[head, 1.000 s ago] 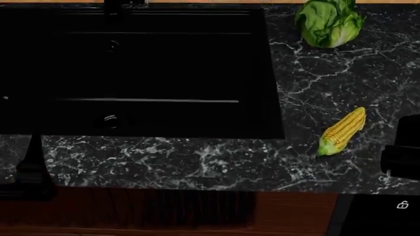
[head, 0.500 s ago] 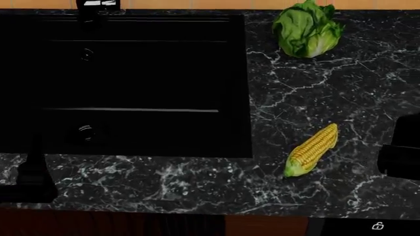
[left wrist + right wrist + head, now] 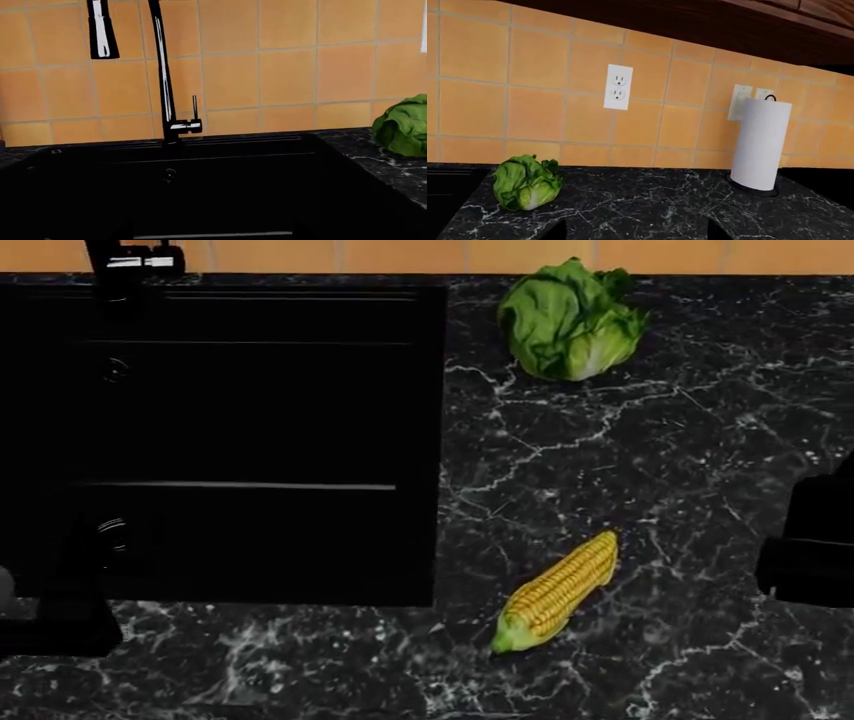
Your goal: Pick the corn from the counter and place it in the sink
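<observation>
The corn (image 3: 558, 592), a yellow cob with a green stem end, lies slantwise on the black marble counter (image 3: 667, 440), just right of the sink's front right corner. The sink (image 3: 267, 410) is a glossy black basin filling the left of the head view, and it also fills the lower part of the left wrist view as the sink (image 3: 220, 195). My right gripper (image 3: 807, 555) hangs at the right edge, apart from the corn. In the right wrist view the right gripper (image 3: 635, 232) is open, with bare counter between its fingertips (image 3: 554, 231). My left gripper (image 3: 64, 590) is a dark shape by the sink's front left, its jaws lost against the black basin.
A green lettuce head (image 3: 571, 320) sits on the counter behind the corn, near the tiled wall. A tall black faucet (image 3: 163, 80) stands at the sink's back rim. A paper towel roll (image 3: 759, 145) and a wall outlet (image 3: 617, 86) are further right.
The head view has shifted, so sink, corn and lettuce slide left and down in the picture. The corn keeps its place beside the sink's corner. Both grippers stay at the view's edges.
</observation>
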`<state>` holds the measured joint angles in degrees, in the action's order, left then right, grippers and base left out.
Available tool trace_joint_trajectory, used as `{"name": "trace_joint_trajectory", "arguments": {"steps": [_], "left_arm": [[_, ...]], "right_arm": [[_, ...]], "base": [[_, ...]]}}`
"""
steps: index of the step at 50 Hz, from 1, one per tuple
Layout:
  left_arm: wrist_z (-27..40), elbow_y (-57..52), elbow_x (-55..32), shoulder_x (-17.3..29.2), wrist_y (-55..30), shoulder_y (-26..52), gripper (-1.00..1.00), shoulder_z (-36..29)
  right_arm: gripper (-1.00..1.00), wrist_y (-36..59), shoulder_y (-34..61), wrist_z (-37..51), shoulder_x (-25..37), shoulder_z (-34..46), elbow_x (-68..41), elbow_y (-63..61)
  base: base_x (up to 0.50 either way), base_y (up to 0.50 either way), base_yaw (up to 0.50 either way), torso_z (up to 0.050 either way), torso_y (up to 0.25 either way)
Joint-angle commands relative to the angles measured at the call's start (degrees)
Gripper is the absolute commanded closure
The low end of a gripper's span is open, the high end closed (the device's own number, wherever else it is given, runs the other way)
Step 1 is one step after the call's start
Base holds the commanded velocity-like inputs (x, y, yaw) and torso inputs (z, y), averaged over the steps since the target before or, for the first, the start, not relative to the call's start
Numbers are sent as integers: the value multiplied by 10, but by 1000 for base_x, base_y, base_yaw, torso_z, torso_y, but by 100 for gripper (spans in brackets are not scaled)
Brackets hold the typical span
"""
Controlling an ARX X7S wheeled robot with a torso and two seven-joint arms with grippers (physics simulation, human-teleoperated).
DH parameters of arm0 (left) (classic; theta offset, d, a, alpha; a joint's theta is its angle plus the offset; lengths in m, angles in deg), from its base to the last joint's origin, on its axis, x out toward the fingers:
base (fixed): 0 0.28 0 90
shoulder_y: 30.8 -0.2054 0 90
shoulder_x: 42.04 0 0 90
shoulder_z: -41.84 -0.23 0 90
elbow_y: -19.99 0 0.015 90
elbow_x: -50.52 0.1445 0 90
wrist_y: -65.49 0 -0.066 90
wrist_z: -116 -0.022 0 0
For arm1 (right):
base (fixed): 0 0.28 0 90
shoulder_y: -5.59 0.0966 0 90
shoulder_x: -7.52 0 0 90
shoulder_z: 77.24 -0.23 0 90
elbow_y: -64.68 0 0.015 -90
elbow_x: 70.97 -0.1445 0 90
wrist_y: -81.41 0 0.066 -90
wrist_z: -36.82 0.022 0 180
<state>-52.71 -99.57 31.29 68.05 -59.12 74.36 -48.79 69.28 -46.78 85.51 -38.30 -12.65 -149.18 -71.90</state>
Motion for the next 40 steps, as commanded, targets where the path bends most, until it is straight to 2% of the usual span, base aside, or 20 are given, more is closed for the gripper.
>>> {"name": "trace_joint_trajectory", "arguments": {"steps": [1, 18, 29, 40], "left_arm": [[2, 0, -1, 2, 1, -1, -100, -1], [3, -1, -6, 3, 4, -7, -100, -1], [4, 2, -7, 4, 6, -8, -100, -4], [6, 0, -10, 6, 2, -6, -100, -5]], "right_arm": [[-100, -9, -3, 0, 2, 4, -4, -2], [-100, -21, -7, -1, 11, 2, -14, -6], [-100, -24, -10, 8, 15, 2, -23, -3], [-100, -21, -9, 24, 23, 10, -32, -2]], "base": [[199, -184, 0, 0, 0], [271, -186, 0, 0, 1], [276, -9, 0, 0, 0], [5, 45, 0, 0, 0]]}}
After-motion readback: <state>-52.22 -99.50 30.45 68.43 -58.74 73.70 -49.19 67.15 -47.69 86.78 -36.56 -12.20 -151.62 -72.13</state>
